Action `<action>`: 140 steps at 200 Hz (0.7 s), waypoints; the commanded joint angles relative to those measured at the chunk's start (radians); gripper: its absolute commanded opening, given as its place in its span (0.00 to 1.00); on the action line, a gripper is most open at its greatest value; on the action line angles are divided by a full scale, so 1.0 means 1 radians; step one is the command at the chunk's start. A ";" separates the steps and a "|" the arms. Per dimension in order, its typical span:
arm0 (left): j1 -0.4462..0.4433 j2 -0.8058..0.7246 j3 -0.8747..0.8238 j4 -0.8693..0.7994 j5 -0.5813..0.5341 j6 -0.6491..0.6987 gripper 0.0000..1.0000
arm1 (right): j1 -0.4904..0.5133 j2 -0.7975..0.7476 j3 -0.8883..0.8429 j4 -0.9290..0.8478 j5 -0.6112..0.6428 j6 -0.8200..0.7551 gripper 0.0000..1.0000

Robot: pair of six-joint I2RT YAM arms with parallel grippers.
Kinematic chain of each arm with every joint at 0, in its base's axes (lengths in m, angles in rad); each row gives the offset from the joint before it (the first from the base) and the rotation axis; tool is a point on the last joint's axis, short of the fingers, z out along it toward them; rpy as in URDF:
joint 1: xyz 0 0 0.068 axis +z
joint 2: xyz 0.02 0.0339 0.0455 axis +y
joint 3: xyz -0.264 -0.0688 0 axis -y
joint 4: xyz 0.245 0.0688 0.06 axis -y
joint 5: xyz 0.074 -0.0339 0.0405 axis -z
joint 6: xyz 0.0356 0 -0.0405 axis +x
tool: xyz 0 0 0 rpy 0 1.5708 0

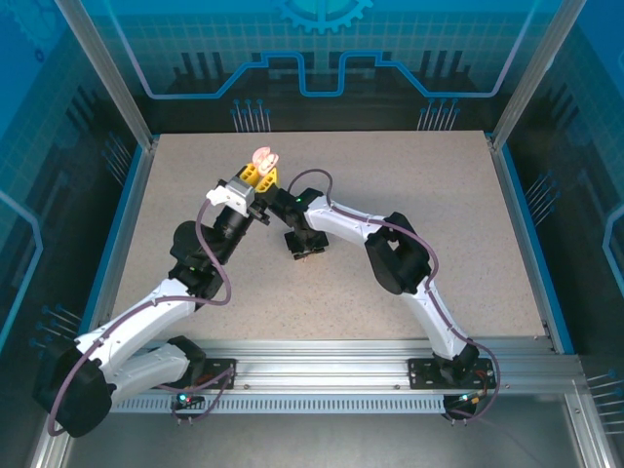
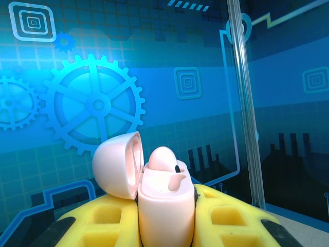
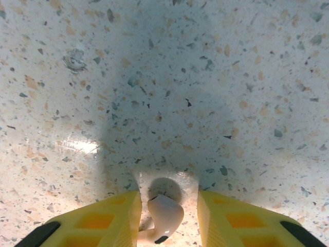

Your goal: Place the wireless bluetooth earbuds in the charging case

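Observation:
My left gripper point(image 1: 259, 176) point(image 2: 167, 224) is shut on a pale pink charging case point(image 1: 261, 156) point(image 2: 167, 206) and holds it upright above the table's far middle. The case's lid point(image 2: 117, 163) is swung open to the left. One pinkish-white earbud point(image 2: 163, 158) sits in the case. My right gripper point(image 1: 308, 251) point(image 3: 168, 201) points down at the table a little right of the left one. Its yellow fingers point(image 3: 113, 216) stand open around a second pinkish-white earbud point(image 3: 165, 215). This earbud lies on the table close to the left finger, with a gap to the right finger.
The speckled table point(image 1: 409, 195) stretches wide to the right and front of both grippers. Blue printed walls and metal posts point(image 1: 112, 78) enclose it. A post point(image 2: 245, 103) stands behind the held case.

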 commanded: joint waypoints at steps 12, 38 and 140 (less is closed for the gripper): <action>0.008 -0.001 0.039 0.044 0.020 -0.010 0.00 | 0.018 -0.064 -0.068 -0.018 0.004 0.001 0.36; 0.008 0.006 0.045 0.044 0.025 -0.008 0.00 | 0.016 -0.101 -0.118 0.001 0.009 0.005 0.36; 0.008 0.010 0.043 0.041 0.029 -0.014 0.00 | 0.015 -0.132 -0.070 0.059 -0.028 -0.021 0.42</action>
